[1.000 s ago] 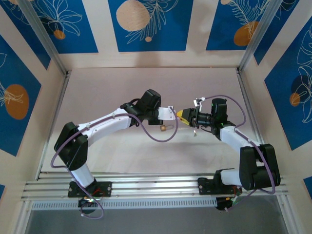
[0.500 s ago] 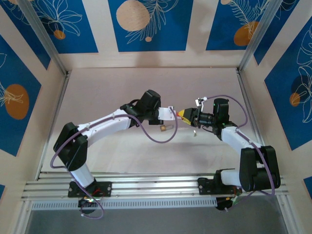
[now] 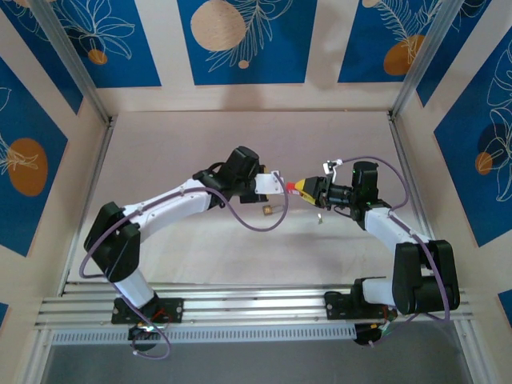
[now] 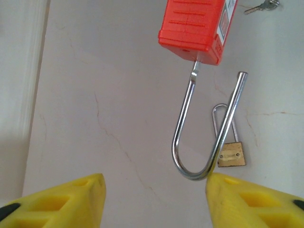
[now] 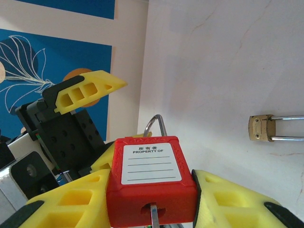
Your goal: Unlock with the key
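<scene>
Red padlock [image 5: 151,187] pinched in right gripper [image 5: 151,203] — lower centre of frame.
Left gripper [image 4: 154,187] spread, holding nothing — one finger [image 4: 237,197] meets the open shackle [image 4: 183,123]; key [image 4: 260,6] upper right.

Left arm [image 3: 172,202] and right arm [image 3: 386,228]: white link shells, black rounded joint housings, black base blocks [image 3: 148,308] at the near edge. Thin purple cable [image 3: 258,229] loops off the left arm, another purple one [image 3: 392,168] arcs over the right. Left gripper [image 4: 156,183] and right gripper [image 5: 151,183]: yellow wedge fingers [image 4: 61,202] with rectangular cut-outs, black patches near the roots. Black wrist block [image 5: 64,137] behind the left fingers, small round holes in it, pale plate with one hole beside it.
</scene>
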Action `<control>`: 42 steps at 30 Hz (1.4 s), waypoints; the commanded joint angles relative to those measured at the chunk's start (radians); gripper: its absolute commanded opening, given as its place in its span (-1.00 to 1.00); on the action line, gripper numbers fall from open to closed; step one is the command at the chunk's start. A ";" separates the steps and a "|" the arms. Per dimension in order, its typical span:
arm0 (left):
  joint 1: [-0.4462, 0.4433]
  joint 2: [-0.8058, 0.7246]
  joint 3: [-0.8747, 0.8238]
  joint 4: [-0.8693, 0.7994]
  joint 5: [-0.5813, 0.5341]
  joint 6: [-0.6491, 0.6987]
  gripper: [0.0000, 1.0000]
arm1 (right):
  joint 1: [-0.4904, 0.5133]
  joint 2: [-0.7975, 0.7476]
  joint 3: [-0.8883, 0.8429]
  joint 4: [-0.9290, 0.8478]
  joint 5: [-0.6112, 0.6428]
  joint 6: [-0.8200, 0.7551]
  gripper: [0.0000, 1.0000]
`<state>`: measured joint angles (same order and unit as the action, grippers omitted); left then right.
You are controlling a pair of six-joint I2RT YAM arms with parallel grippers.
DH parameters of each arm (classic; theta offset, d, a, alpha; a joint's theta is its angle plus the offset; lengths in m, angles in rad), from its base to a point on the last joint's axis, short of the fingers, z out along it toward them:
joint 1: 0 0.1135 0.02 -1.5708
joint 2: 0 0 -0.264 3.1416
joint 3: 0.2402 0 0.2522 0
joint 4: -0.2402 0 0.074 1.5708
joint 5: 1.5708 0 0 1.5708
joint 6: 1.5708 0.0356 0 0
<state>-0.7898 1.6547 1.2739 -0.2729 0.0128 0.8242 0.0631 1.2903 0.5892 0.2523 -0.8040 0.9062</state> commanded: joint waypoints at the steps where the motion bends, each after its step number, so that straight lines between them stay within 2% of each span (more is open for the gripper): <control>1: 0.002 -0.054 -0.036 0.045 -0.020 -0.021 0.22 | 0.010 -0.018 0.014 0.001 -0.003 -0.008 -0.25; 7: -0.015 -0.112 -0.125 0.198 -0.079 -0.040 0.37 | 0.024 -0.018 0.018 0.004 0.016 0.006 -0.25; 10: -0.062 -0.124 -0.175 0.315 -0.134 -0.028 0.52 | 0.033 -0.014 0.024 0.008 0.032 0.022 -0.25; 12: -0.112 -0.120 -0.249 0.485 -0.215 0.020 0.57 | 0.036 -0.008 0.024 0.025 0.039 0.047 -0.25; 16: -0.184 -0.079 -0.381 0.868 -0.301 0.133 0.82 | 0.046 -0.003 0.021 0.053 0.063 0.092 -0.25; 23: -0.257 0.087 -0.383 1.225 -0.437 0.306 0.88 | 0.055 -0.012 0.007 0.079 0.083 0.149 -0.25; 27: -0.262 0.175 -0.349 1.339 -0.495 0.373 0.81 | 0.058 -0.029 -0.015 0.095 0.090 0.178 -0.25; 42: -0.264 0.284 -0.333 1.465 -0.507 0.478 0.29 | 0.060 -0.052 -0.021 0.086 0.084 0.195 -0.25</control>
<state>-1.0458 1.9232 0.9150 1.1107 -0.4767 1.2671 0.1154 1.2530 0.5735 0.3260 -0.7097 1.0843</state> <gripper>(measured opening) 0.649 0.390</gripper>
